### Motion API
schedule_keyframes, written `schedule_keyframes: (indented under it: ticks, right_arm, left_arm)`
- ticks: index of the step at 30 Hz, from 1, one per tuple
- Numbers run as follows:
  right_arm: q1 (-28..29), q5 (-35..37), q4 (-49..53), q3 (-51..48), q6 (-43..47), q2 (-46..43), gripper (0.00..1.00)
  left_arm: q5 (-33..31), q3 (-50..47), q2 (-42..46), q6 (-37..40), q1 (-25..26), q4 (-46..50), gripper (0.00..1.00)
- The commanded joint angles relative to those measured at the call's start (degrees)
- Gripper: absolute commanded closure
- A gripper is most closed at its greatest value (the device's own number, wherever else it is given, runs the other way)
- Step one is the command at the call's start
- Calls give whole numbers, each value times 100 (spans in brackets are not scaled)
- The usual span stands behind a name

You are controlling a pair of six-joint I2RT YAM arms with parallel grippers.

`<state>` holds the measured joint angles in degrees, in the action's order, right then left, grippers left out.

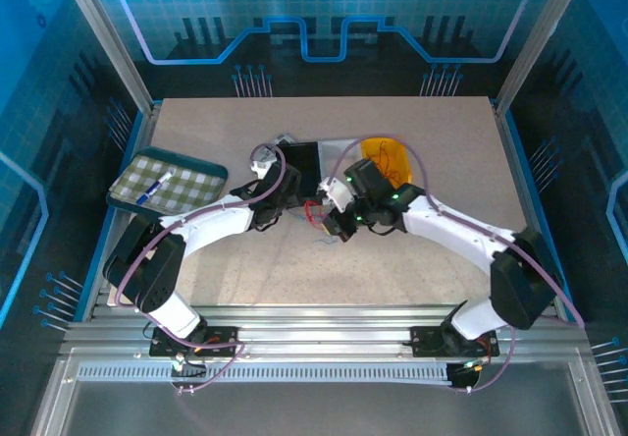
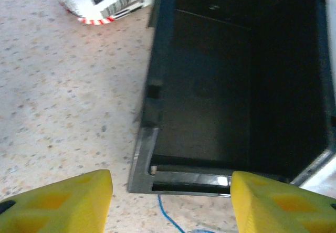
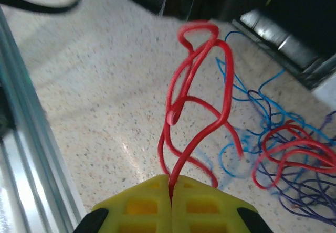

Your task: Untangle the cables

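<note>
One red cable [image 3: 228,86] is pinched in the right gripper [image 3: 171,183], the left gripper [image 2: 170,191] gapes idle; next probably calls for pulling it clear of the tangle [image 3: 294,159]

black bin [image 2: 236,86]: open, dark inside, right before me | orange container [image 1: 383,154]: near its right | checked tray [image 1: 191,176]: my far left, marker [image 1: 155,189] on it | table [image 1: 442,141]: speckled

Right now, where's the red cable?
In the right wrist view, the red cable loops up from the shut right gripper, just left of the blue cable tangle on the table.
</note>
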<state>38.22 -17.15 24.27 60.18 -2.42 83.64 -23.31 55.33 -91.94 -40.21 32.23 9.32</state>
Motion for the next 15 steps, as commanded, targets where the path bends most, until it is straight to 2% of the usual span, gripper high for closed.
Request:
schedule_keyframes:
  ticks: [1,6,9,12,15]
  right_arm:
    - [-342,-511,105,-116,-226,-211,96]
    - [-670,-393,-32,-55,-402,-312,98]
    - [-987,-196,-193,-36,-714,-289,98]
    - [-1397,89,-408,8,-1120,-220,98]
    - [-1761,478,-479,203,-1362,-11,99]
  left_arm:
    - [635,-31,-91,446,-50,-591,41]
    - [1645,-123,-96,1018,-55,-1228,41]
    - [2083,-21,-194,1238,-51,-1190,41]
    - [2112,30,-288,1189,-37,-1108,41]
    - [1837,-4,-337,875,-24,-1084,41]
